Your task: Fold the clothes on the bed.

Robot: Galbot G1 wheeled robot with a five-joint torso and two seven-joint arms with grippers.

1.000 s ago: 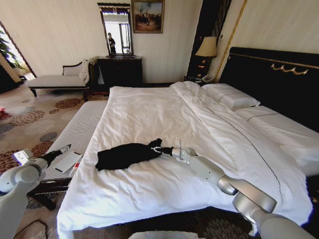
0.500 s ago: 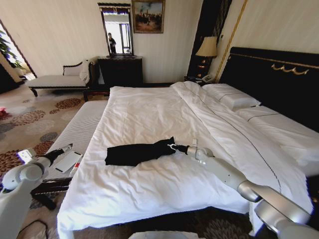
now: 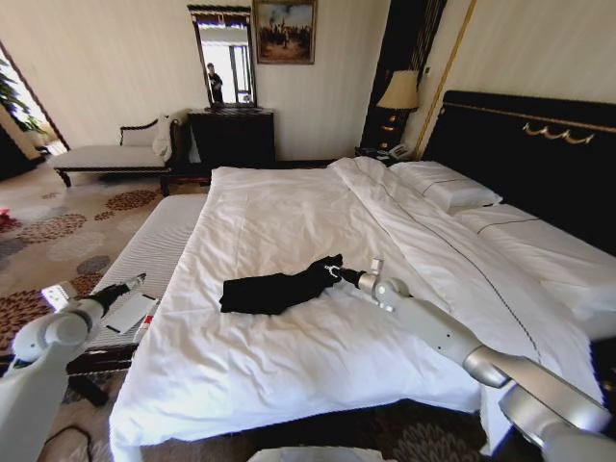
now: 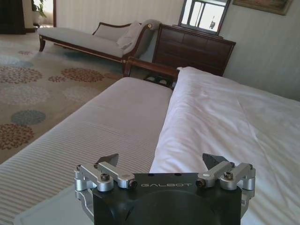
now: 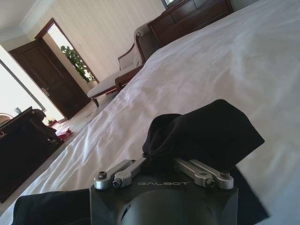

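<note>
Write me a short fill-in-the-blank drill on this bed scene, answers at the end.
1. The right tool is shut on the black ____.
2. The shirt lies bunched on the white ____.
3. The left tool, beside the bed, has its fingers ____.
4. Against the headboard lie white ____.

Answers: shirt; bed; open; pillows

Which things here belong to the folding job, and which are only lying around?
Belong to the job:
- black T-shirt
- bed
- right gripper, shut on the T-shirt's edge
- left gripper, open, waiting beside the bed

Only lying around:
- pillows
- striped bench
- chaise
- lamp
- dark dresser
</note>
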